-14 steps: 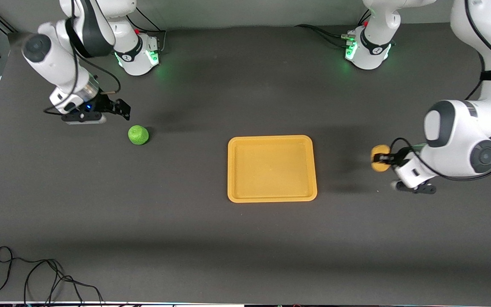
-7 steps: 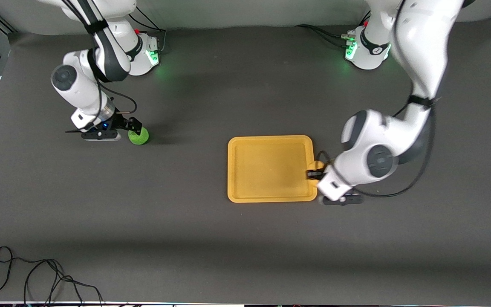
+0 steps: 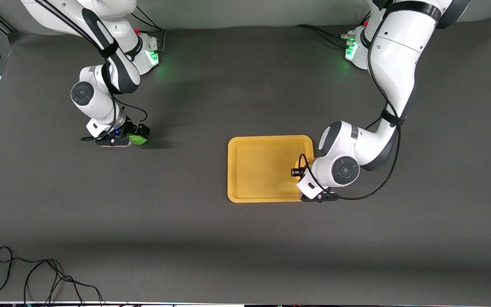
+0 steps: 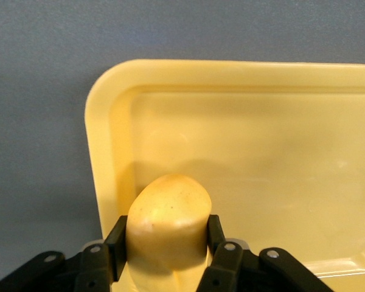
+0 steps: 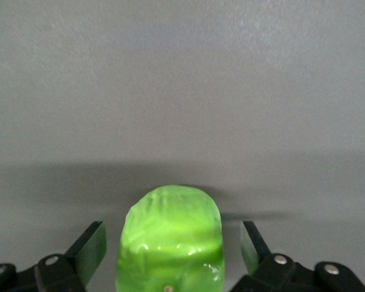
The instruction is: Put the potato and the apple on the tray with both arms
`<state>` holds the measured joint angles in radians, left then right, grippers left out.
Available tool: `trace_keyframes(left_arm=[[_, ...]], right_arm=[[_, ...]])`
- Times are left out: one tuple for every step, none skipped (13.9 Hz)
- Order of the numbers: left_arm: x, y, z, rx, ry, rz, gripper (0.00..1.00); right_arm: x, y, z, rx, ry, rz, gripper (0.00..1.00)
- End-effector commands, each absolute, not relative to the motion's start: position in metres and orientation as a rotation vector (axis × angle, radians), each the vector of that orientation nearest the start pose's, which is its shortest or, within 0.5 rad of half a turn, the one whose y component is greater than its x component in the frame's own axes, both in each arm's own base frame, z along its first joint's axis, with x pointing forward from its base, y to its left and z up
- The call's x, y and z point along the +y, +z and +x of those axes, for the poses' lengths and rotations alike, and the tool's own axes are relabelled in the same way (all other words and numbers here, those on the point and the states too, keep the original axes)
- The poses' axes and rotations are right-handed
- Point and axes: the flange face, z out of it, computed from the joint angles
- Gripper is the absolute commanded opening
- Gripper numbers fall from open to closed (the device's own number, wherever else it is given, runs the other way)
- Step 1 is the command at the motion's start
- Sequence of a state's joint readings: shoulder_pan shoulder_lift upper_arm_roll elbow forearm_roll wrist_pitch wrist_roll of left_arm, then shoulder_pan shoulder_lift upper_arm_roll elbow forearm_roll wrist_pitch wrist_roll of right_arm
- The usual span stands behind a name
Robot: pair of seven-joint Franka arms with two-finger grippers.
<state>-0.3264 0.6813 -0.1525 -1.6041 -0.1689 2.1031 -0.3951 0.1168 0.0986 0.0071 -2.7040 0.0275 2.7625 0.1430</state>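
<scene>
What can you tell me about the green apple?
The apple is a small, bright green toy with a bumpy, faceted, glossy skin. It sits on the dark table, toward the right arm's end, well apart from the tray. The right gripper is down around it, one open finger on each side, with a gap between each finger and the apple, so nothing grips it yet.

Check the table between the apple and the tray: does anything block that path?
Nothing visible does. The apple sits on bare table between the open fingers of the right gripper, and only bare table lies between it and the tray.
</scene>
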Motion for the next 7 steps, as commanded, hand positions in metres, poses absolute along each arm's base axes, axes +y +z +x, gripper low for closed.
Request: trace_keyframes(left_arm=[[-0.311, 0.222, 0.600, -0.085, 0.429, -3.227, 0.50], [-0.310, 0.221, 0.600, -0.085, 0.431, -3.226, 0.58], [-0.311, 0.220, 0.600, -0.077, 0.430, -3.222, 0.58], [-0.310, 0.219, 0.600, -0.063, 0.420, -3.210, 0.59], [-0.310, 0.219, 0.599, -0.057, 0.420, -3.204, 0.63], [-0.308, 0.221, 0.601, -0.061, 0.416, -3.206, 0.65], [-0.307, 0.222, 0.601, -0.062, 0.412, -3.205, 0.71]], right_arm=[[0.047, 0.190, 0.398, 0.111, 0.077, -3.130, 0.53], [0.048, 0.194, 0.400, 0.111, 0.070, -3.129, 0.49], [0.047, 0.202, 0.404, 0.113, 0.058, -3.128, 0.48], [0.046, 0.214, 0.410, 0.109, 0.047, -3.125, 0.48], [0.046, 0.235, 0.420, 0.105, 0.035, -3.122, 0.48], [0.042, 0.258, 0.431, 0.116, 0.033, -3.118, 0.48], [0.039, 0.286, 0.442, 0.113, 0.026, -3.114, 0.48]])
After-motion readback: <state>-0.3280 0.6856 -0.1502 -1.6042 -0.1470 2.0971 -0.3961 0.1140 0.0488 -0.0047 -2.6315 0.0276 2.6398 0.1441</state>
